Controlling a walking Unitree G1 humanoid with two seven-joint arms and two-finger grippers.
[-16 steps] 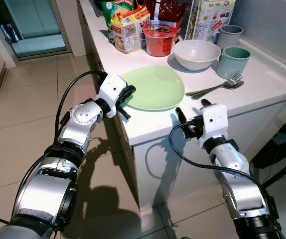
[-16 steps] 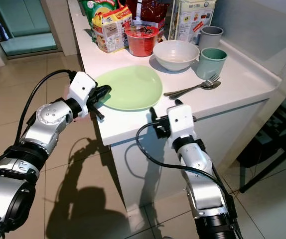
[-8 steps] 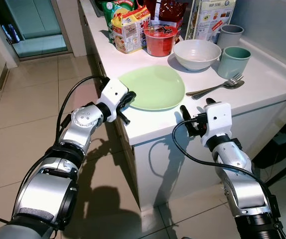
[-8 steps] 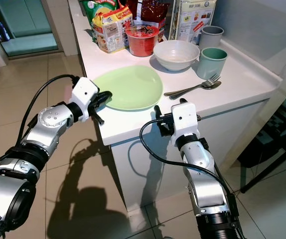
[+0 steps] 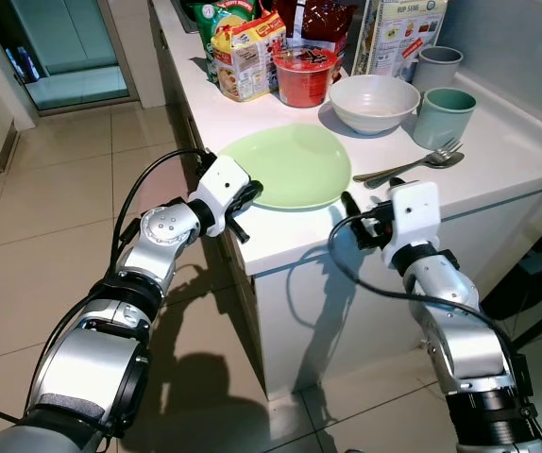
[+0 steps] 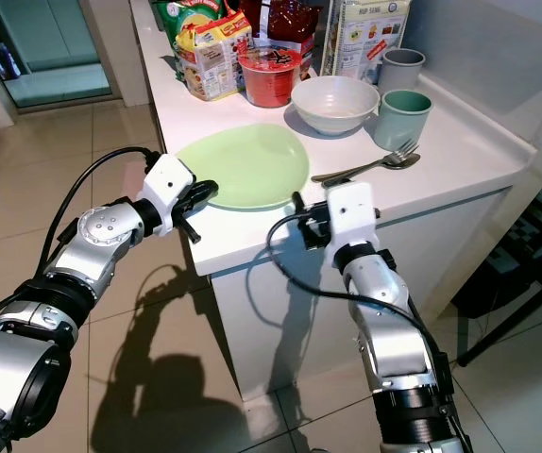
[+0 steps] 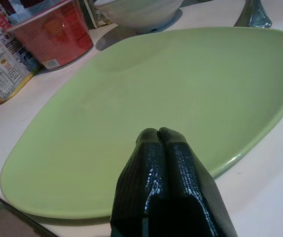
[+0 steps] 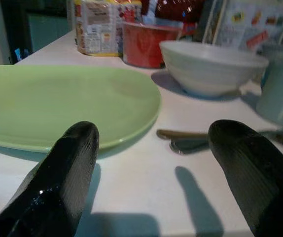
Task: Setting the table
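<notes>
So starting from the left: the left tool (image 7: 160, 134) is up at the near-left edge of the white surface (image 5: 479, 156), with its two black fingers pressed tight together, nothing between them. The tips sit right over the rim of the green plate (image 5: 295, 165); can't tell for sure if they actually touch it.

The plate lies flat near the front edge of the surface, closer to the left corner. Behind it there's a yellow snack packet (image 5: 245, 54) and a red instant noodle cup (image 5: 302, 73) side by side, then a white bowl (image 5: 373, 102) just beyond the plate's far right side. Further right, a teal cup (image 5: 443, 115) stands near the bowl, with a grey cup (image 5: 434, 66) behind it and a printed box (image 5: 398, 35) leaning at the back.

A fork and spoon (image 5: 413, 166) lie together on the surface just right of the plate, handles pointing left toward the plate, heads near the teal cup.

The right tool (image 8: 151, 163) is at the front edge, just right of the plate's near side, fingers spread wide apart and holding nothing. It's pointed along the surface toward the cutlery and the bowl, hovering low over the bare white top.
</notes>
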